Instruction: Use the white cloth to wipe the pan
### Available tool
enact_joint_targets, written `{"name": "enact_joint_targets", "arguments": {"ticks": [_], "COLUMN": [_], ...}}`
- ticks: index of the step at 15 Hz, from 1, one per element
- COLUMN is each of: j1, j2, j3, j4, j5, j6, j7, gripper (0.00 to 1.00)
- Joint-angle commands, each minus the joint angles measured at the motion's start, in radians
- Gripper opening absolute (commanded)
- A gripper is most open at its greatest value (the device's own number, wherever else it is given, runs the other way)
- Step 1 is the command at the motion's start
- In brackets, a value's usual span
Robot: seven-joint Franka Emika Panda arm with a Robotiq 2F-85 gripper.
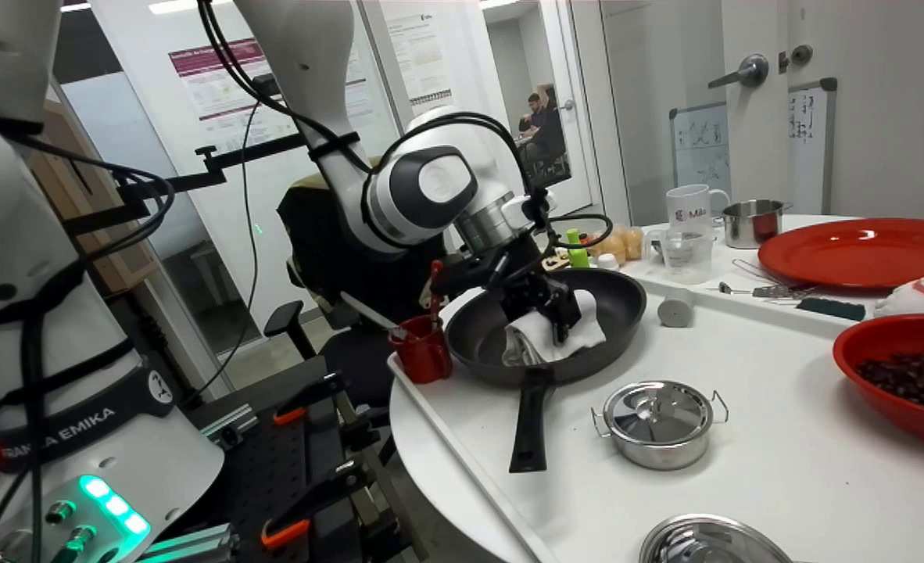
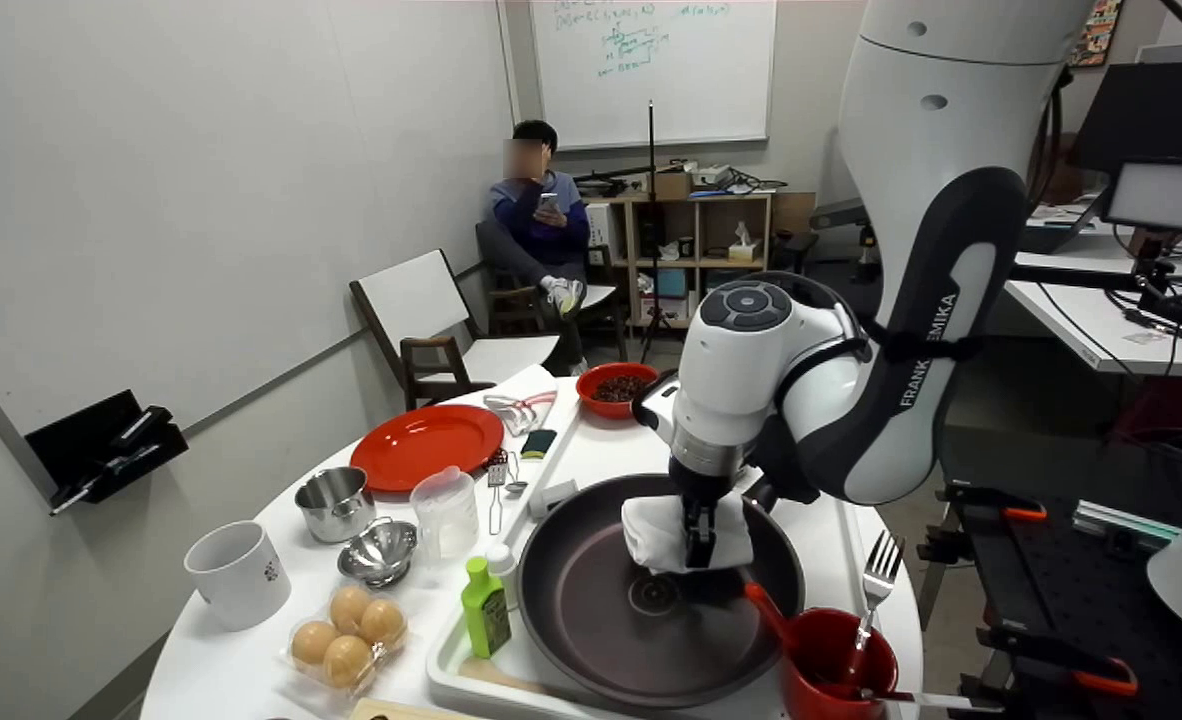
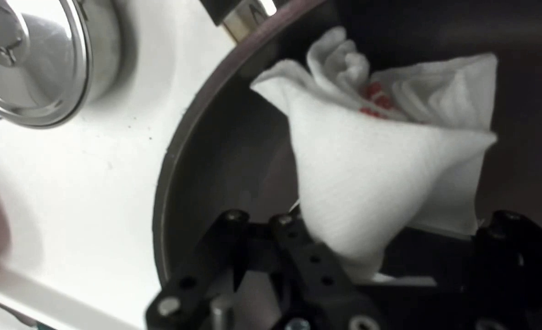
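The black pan (image 1: pixel 622 297) stands on the white table, its handle (image 1: pixel 529 430) pointing toward the table's near side. It shows in an exterior view (image 2: pixel 591 570) and in the wrist view (image 3: pixel 216 151). The white cloth (image 1: pixel 587 332) is bunched inside the pan, on the handle side. It also shows in an exterior view (image 2: pixel 651 535) and in the wrist view (image 3: pixel 358 165), with a small red mark in its folds. My gripper (image 1: pixel 544 320) points down into the pan and is shut on the cloth. The fingertips (image 2: pixel 699 545) are partly hidden by the cloth.
A red mug (image 1: pixel 424 352) with utensils stands close beside the pan. A lidded steel pot (image 1: pixel 657 426) stands near the handle. A red bowl (image 1: pixel 900 383) of beans, a green bottle (image 2: pixel 486 610), eggs (image 2: pixel 346 635) and a red plate (image 2: pixel 426 445) are around.
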Motion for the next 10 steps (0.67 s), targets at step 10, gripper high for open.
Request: {"name": "enact_joint_targets", "arguments": {"ticks": [10], "j1": [0.085], "j2": [0.031], "j3": [0.009], "j4": [0.013], "j5": [0.06], "j6": [0.011], "j7": [-0.014], "gripper": [0.06]}}
